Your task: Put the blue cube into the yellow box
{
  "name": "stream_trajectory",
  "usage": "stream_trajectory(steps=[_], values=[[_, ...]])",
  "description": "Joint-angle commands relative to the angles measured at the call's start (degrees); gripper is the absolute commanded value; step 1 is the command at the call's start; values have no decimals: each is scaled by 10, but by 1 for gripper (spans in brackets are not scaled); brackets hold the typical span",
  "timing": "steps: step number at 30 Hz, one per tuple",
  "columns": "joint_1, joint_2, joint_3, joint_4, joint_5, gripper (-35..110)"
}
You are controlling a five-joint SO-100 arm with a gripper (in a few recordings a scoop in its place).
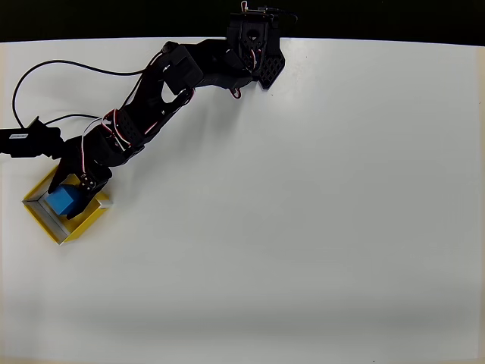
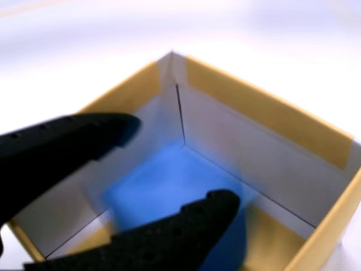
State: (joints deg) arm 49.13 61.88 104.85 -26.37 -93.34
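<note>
Blue cube (image 1: pixel 64 200) inside yellow box (image 1: pixel 47 225), between tool (image 1: pixel 76 194) fingers

No readable text in either view.
No letters, numbers, brand marks or signs can be made out on the yellow box (image 1: pixel 85 225), the blue cube (image 1: pixel 63 200), the black arm (image 1: pixel 151 98) or the white bench (image 1: pixel 303 227); a small pale tag on the black camera housing at about nine o'clock in the overhead view is too small to read.

The cube (image 1: pixel 64 200) sits inside the box (image 1: pixel 47 222), at the table's (image 1: pixel 303 227) left edge.
</note>
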Motion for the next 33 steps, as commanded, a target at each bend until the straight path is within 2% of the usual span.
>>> stream_trajectory(steps=[1,9,17,26,30,33], values=[[7,47,-33,-30,4,39],[-10,169,25,-18,-6,33],[-73,396,120,134,-17,20],[-241,652,338,222,-35,11],[-338,784,420,311,-52,6],[-412,865,439,429,-47,4]])
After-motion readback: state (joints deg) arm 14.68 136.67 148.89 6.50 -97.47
